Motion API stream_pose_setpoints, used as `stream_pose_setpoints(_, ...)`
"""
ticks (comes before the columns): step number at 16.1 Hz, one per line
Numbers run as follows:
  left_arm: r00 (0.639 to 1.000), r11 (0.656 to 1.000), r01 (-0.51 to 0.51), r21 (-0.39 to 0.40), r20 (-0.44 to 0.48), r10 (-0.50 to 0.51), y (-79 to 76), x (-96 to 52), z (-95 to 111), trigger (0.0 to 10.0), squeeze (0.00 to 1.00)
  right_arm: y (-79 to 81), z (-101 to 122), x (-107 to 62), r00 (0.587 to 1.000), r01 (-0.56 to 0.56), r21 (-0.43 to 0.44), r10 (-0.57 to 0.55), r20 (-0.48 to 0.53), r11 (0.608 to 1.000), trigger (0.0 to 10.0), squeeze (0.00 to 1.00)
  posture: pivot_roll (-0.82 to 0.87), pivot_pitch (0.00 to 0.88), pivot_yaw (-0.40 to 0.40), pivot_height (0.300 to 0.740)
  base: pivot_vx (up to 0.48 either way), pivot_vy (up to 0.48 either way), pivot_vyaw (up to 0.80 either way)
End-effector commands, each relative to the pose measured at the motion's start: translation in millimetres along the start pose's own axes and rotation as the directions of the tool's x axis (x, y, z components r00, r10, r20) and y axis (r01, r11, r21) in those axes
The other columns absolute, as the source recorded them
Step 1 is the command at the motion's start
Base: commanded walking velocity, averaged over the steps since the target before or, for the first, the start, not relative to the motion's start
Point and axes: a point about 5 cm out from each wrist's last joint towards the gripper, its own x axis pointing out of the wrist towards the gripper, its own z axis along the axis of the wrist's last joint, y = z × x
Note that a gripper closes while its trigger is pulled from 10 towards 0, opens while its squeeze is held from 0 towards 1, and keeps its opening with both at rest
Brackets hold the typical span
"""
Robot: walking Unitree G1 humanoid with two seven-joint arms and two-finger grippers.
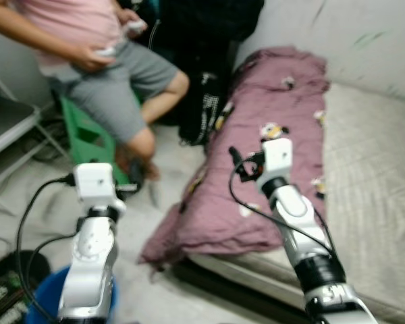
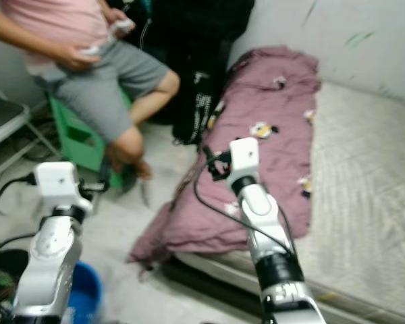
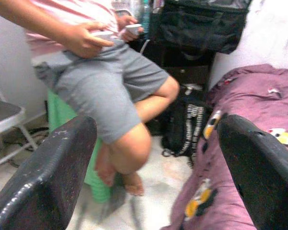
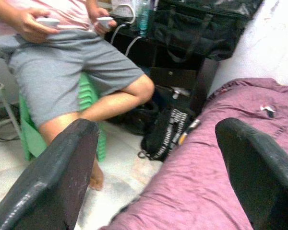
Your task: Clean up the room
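Room: mattress point(image 1: 371, 169) at 2 o'clock, purple blanket point(image 1: 256, 135) at 12, draped over its edge | my left gripper point(image 3: 156, 158) fingers apart, empty | my right gripper point(image 4: 158, 158) apart, above blanket | person point(image 1: 115, 88) seated at 10.

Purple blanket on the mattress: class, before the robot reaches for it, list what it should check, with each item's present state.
1. Left gripper fingers spread and holding nothing: ok.
2. Right gripper fingers spread and holding nothing: ok.
3. Purple blanket within view: ok; it lies on the mattress, one corner hanging over the edge towards the floor.
4. Person away from the reach path: not ok; seated on a green stool close beside the blanket.
5. Black bag off the blanket: ok; it stands right against the blanket's edge.
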Motion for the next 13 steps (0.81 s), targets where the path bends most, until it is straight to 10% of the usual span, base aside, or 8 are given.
stream_pose_setpoints(1, 1.0, 1.0, -0.014, 0.006, 0.0, 0.014, 4.3, -0.1, 1.4, 10.0, 0.0, 0.9, 1.7, 0.9, 1.0, 0.003, 0.006, -0.003, 0.004, 1.0, 10.0, 0.0, -0.02, 0.0, -0.057, 0.74, 0.0, -0.48, 0.0)
stream_pose_setpoints(13, 0.999, 1.0, 0.019, -0.009, 0.034, -0.018, 0.5, 0.7, 4.9, 10.0, 0.0, 1.1, -0.9, 0.3, 1.0, 0.0, 0.003, 0.0, -0.011, 1.0, 10.0, 0.0, -0.02, 0.0, -0.062, 0.74, 0.0, -0.068, -0.48)
